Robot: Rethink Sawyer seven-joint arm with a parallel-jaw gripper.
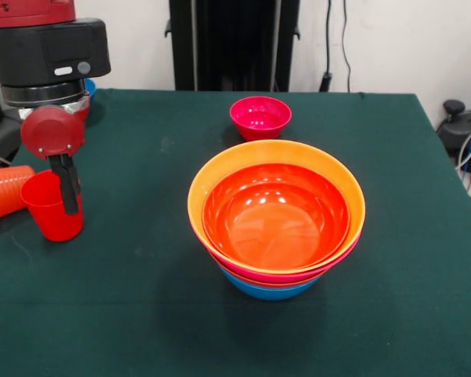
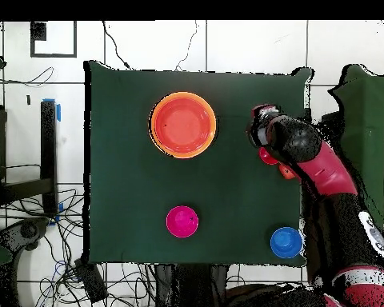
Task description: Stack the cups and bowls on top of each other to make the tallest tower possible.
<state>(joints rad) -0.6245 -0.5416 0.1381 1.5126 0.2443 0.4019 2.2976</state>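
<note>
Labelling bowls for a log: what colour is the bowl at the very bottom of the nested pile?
Blue, seen best in the front view.

At the left of the green table (image 1: 141,314), the gripper (image 1: 67,196) hangs from the red and black arm (image 1: 47,55) with a dark finger (image 1: 67,188) reaching down in front of the upright red cup (image 1: 53,208), while the ribbed orange cup (image 1: 4,191) lies on its side just beside it. The tower (image 1: 276,228) stands mid-table, its blue bowl (image 1: 267,289) at the base and a red-orange bowl (image 1: 275,216) nested inside the yellow-orange bowl (image 1: 220,169) on top. The small magenta bowl (image 1: 260,117) sits apart behind it.
</note>
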